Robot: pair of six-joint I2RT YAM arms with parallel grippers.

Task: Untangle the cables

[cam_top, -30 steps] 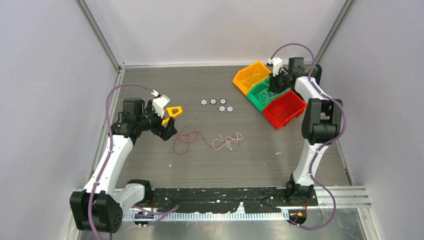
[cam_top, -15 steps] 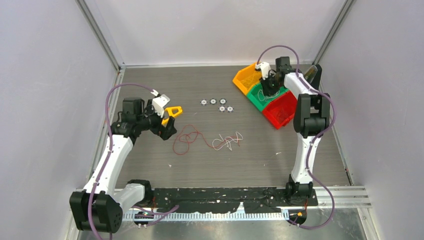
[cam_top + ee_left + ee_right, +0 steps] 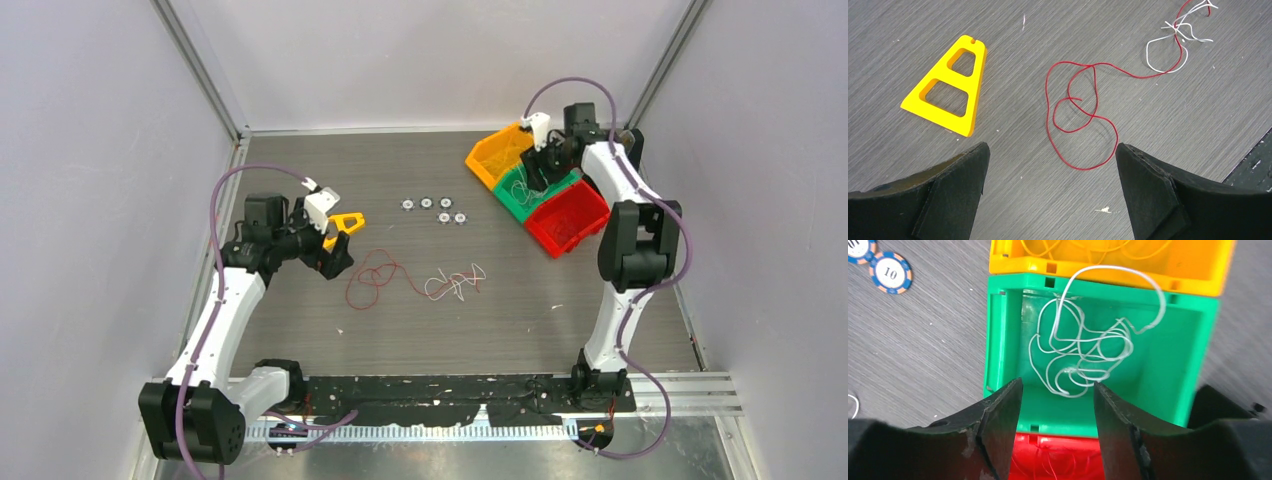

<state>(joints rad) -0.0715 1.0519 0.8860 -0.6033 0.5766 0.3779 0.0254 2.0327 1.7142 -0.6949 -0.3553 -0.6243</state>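
Note:
A red cable lies looped on the table, and its far end is tangled with a white cable. My left gripper hangs open just left of the red cable, holding nothing, with the white cable further off. My right gripper is open over the green bin. Its jaws are empty. Another white cable lies coiled in that green bin. Yellow cables fill the yellow bin, and thin red cables show in the red bin.
A yellow triangular plastic piece lies left of the red cable. Several poker chips sit mid-table. The yellow bin, green bin and red bin stand in a row at the back right. A black mat lines the near edge.
My right gripper has opened from shut while shifting a little over the green bin. The left arm and the cables on the table have not moved.

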